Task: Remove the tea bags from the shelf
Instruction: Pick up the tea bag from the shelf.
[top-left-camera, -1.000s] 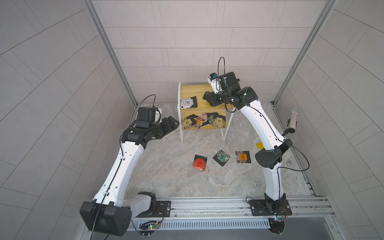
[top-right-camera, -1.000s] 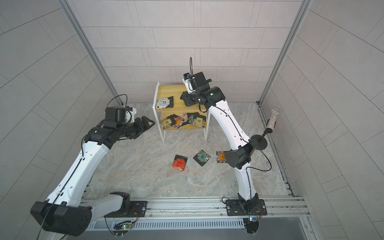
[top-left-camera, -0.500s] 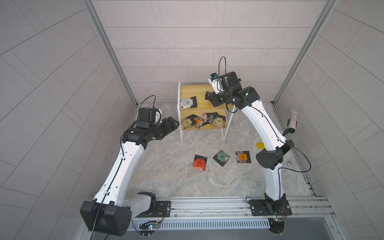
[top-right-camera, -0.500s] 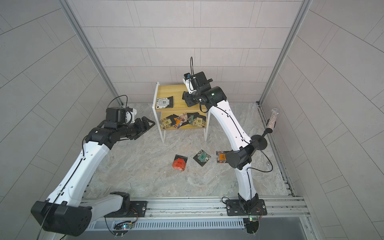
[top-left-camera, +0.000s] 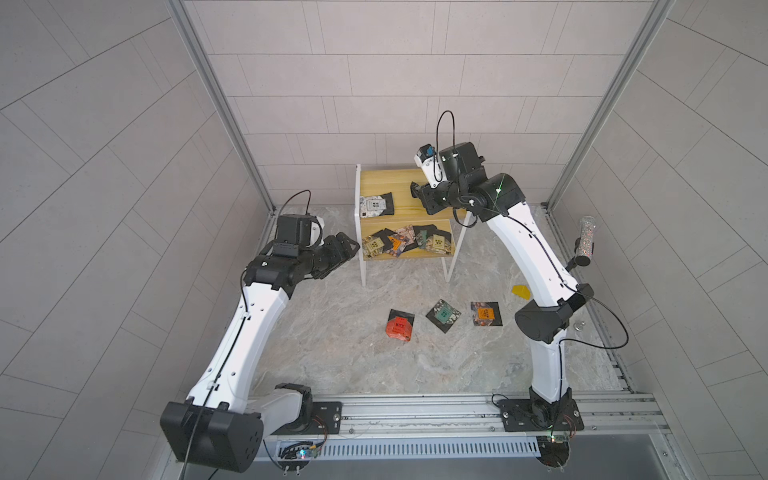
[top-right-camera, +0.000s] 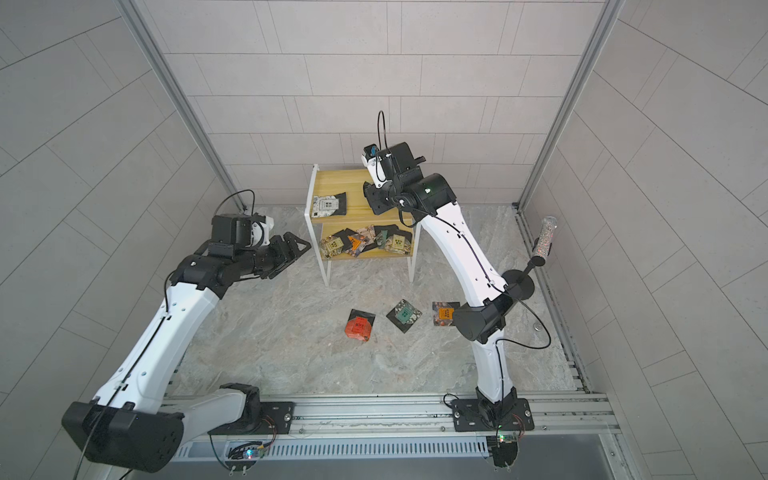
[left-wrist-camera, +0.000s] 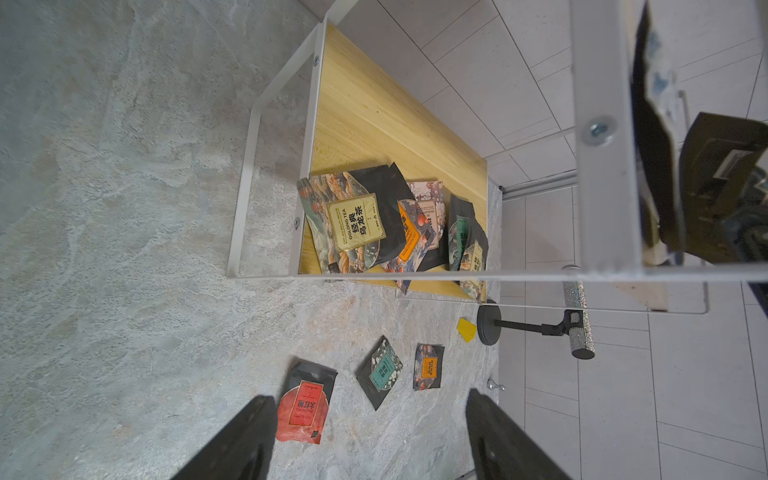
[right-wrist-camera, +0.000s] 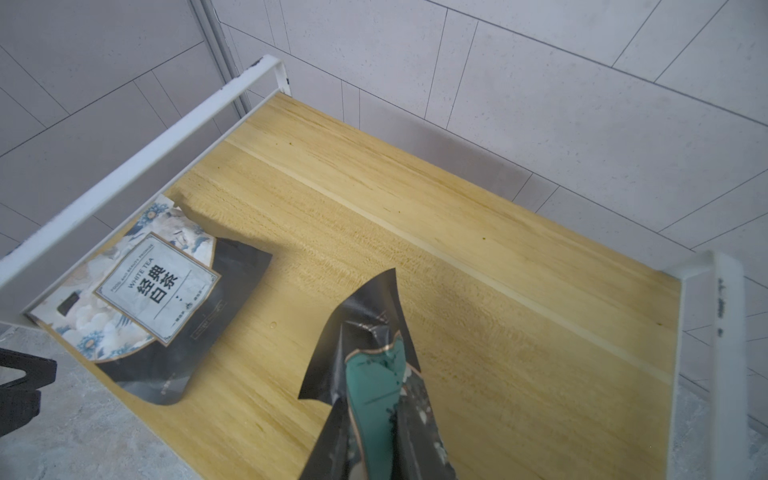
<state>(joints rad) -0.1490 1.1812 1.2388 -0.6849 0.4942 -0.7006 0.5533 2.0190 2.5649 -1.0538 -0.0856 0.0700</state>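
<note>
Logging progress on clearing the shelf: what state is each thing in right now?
Left tool: open, empty.
Right tool: shut, pinching creased teal tea bag.
White tea bag: lying on top board.
Tea bag pile: overlapping on lower board.
Three tea bags: flat on floor.

**Right gripper (top-right-camera: 371, 195) over the shelf (top-right-camera: 353, 180)**

It hangs above the upper board, beside a white-labelled tea bag (top-right-camera: 328, 205). More tea bags (top-right-camera: 365, 243) crowd the lower board; three lie apart on the floor (top-right-camera: 291, 332) in front.
</note>
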